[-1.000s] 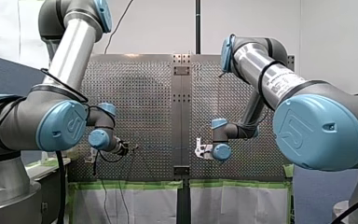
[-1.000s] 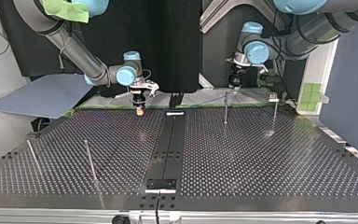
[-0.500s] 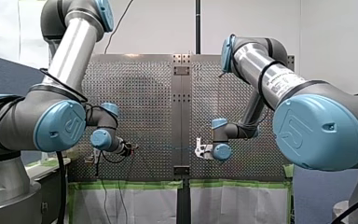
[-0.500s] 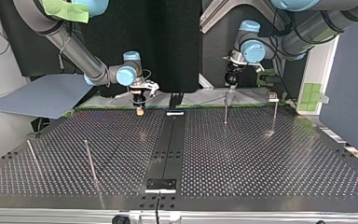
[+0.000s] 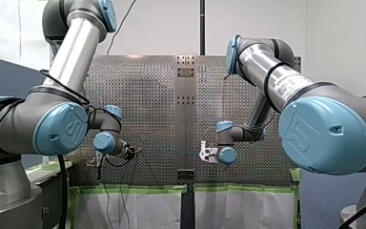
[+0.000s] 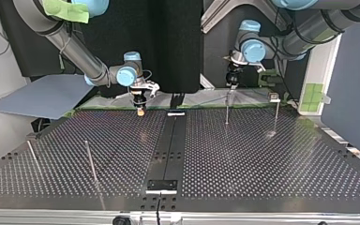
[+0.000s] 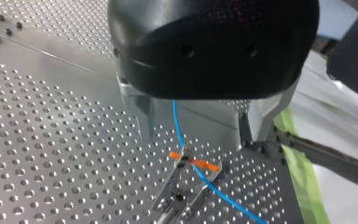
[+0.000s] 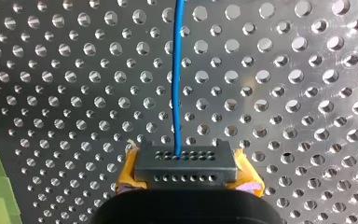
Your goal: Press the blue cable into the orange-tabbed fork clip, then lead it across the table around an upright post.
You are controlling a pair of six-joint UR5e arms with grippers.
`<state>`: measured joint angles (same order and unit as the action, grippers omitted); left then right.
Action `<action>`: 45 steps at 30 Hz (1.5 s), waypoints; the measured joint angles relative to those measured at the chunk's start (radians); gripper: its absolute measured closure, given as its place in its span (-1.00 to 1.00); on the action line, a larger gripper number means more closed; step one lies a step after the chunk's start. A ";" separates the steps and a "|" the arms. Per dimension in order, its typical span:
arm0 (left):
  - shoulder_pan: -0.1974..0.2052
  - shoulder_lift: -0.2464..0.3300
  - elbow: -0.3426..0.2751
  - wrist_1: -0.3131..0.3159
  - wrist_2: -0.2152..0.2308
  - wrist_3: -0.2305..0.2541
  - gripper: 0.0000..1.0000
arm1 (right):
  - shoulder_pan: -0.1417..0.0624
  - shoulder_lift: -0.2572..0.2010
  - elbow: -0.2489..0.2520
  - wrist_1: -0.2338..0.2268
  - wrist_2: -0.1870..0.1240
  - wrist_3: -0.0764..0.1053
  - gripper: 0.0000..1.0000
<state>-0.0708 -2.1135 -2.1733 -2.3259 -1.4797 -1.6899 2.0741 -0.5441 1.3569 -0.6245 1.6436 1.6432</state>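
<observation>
The right gripper [image 8: 186,161] clamps a grey block with holes between yellow pads [image 8: 127,175], low over the perforated table [image 8: 284,70], with the blue cable running straight ahead of it. Across the table, the black left gripper [image 6: 232,82] hangs over the orange-tabbed clip [image 7: 193,163]. The cable drops from under its housing, crosses the clip between the orange tabs and trails on over the table. Whether that gripper pinches the cable cannot be told.

Only the left wrist view shows the clip. Only the top view shows the upright posts [image 6: 227,108], one standing just in front of the left gripper. The front view shows the cable as a faint line stretched between the two grippers. A label [image 5: 286,82] on the right arm carries print too small to read.
</observation>
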 joint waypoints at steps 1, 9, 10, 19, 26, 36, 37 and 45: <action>-0.002 0.000 0.000 0.001 -0.009 0.009 -1.00 | 0.000 0.000 0.000 0.000 0.000 0.000 1.00; -0.034 0.000 0.000 0.038 -0.080 0.034 -1.00 | 0.001 0.000 0.000 -0.001 -0.001 0.000 1.00; -0.040 0.000 0.000 0.047 -0.087 0.027 -1.00 | 0.001 0.000 0.000 -0.001 -0.001 0.000 1.00; -0.096 -0.001 0.000 0.103 -0.112 -0.069 -1.00 | 0.001 0.000 0.000 -0.003 -0.004 0.000 1.00; -0.122 -0.006 0.008 0.109 -0.119 -0.145 -1.00 | 0.001 0.000 0.000 -0.003 -0.005 0.000 1.00; -0.146 -0.032 0.100 0.086 -0.111 -0.212 -1.00 | -0.002 0.000 0.000 -0.001 -0.006 0.000 1.00; -0.149 -0.040 0.108 0.082 -0.111 -0.213 -1.00 | -0.002 0.000 0.000 0.000 -0.007 0.000 1.00; -0.161 -0.115 0.159 0.080 -0.128 -0.214 -1.00 | -0.004 0.000 0.000 0.001 -0.008 0.000 1.00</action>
<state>-0.2317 -2.2288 -2.0138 -2.2459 -1.6073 -1.9040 2.0705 -0.5440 1.3570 -0.6231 1.6354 1.6430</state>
